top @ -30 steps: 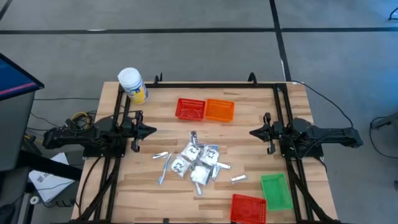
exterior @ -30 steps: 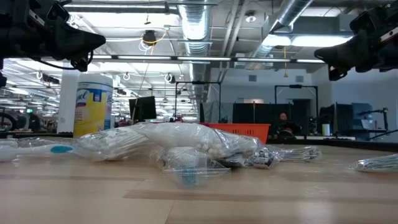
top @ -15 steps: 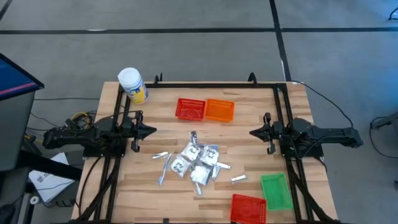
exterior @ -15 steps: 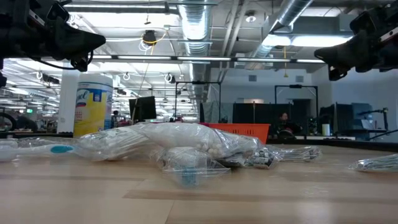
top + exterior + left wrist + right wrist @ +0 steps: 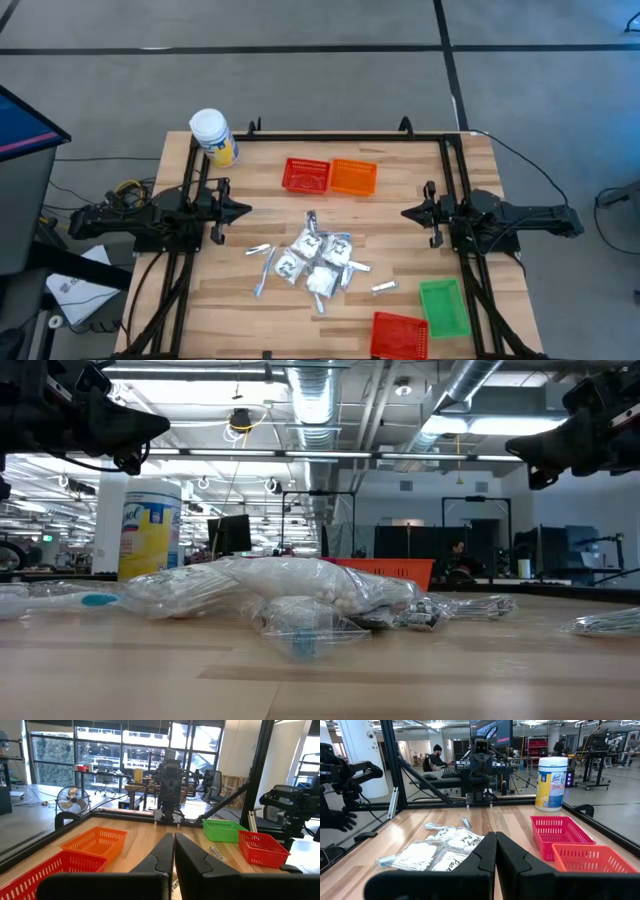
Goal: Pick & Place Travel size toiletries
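Table (image 5: 400, 200): jar (image 5: 551, 783), "Lysol" label.

Grey floor (image 5: 300, 80), ceiling ducts (image 5: 318, 400) (exposed) — big windows (image 5: 100, 757)

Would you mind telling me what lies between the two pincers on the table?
The toiletries pile lies roughly midway between the left pincer and right pincer, slightly nearer the front; the high view shows it.

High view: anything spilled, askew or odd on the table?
Nothing damaged. The toiletries lie in a loose heap mid-table, a few sticks strayed beside it; one silver stick lies apart near the green basket.
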You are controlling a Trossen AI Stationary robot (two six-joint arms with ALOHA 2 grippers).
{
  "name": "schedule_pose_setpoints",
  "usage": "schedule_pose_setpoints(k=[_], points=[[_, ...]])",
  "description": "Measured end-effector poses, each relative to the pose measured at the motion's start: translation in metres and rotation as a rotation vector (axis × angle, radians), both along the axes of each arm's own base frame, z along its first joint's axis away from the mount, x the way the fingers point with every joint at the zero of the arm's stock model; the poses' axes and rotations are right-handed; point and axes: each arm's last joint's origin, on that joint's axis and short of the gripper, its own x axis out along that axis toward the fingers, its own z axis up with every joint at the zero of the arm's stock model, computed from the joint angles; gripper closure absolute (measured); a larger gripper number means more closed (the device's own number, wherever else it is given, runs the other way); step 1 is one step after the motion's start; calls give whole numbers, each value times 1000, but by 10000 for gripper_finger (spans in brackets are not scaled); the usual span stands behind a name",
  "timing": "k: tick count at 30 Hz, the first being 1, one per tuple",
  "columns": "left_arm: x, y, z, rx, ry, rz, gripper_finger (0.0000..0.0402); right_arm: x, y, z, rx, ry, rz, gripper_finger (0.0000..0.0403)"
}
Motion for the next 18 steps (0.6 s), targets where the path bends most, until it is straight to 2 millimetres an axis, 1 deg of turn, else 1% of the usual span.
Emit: schedule_pose_setpoints(k=[9, 11, 18], points=[[0, 0, 0, 5, -4, 2, 394, 0, 0, 0, 0, 0, 0, 403], [-1, 1, 7, 57, -69, 27, 394, 0, 0, 0, 0, 0, 0, 403], [-5, 1, 23, 65, -238, 39, 394, 0, 0, 0, 0, 0, 0, 403]])
